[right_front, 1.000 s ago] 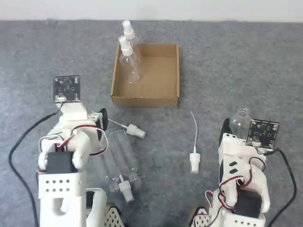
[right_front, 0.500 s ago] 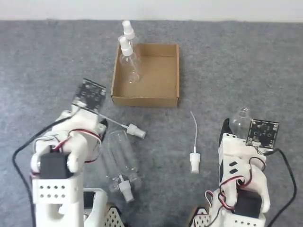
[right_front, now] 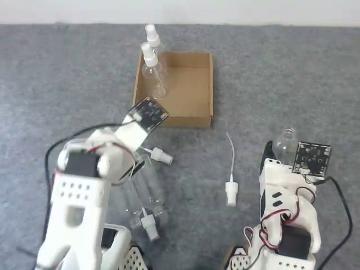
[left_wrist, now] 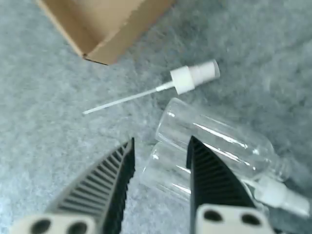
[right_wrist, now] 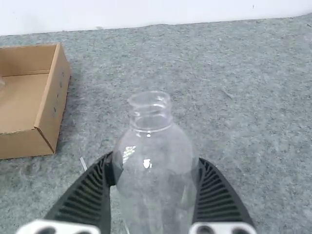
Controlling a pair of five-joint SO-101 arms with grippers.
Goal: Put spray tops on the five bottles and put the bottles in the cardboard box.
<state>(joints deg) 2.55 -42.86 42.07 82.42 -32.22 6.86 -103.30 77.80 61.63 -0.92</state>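
The cardboard box (right_front: 197,115) sits at the back centre, with two capped bottles (right_front: 151,62) upright in its back left corner. Two clear bottles (right_front: 147,183) (left_wrist: 222,141) lie side by side on the carpet before the left arm (right_front: 93,169). My left gripper (left_wrist: 161,146) hangs open just above their base ends. A loose spray top (right_front: 162,154) (left_wrist: 194,78) lies between them and the box. My right gripper (right_wrist: 156,163) is shut on an upright uncapped bottle (right_front: 286,140) (right_wrist: 151,146). Another spray top (right_front: 231,191) lies left of it.
A third white spray top (right_front: 149,225) (left_wrist: 280,195) lies at the neck ends of the lying bottles; whether it is screwed on is unclear. Grey carpet (right_front: 292,73) covers the table, with open room to the right of the box.
The left arm turned its gripper and moved it slightly to the right and towards me, over the lying bottles near the box's front corner. The right arm and its bottle stayed still.
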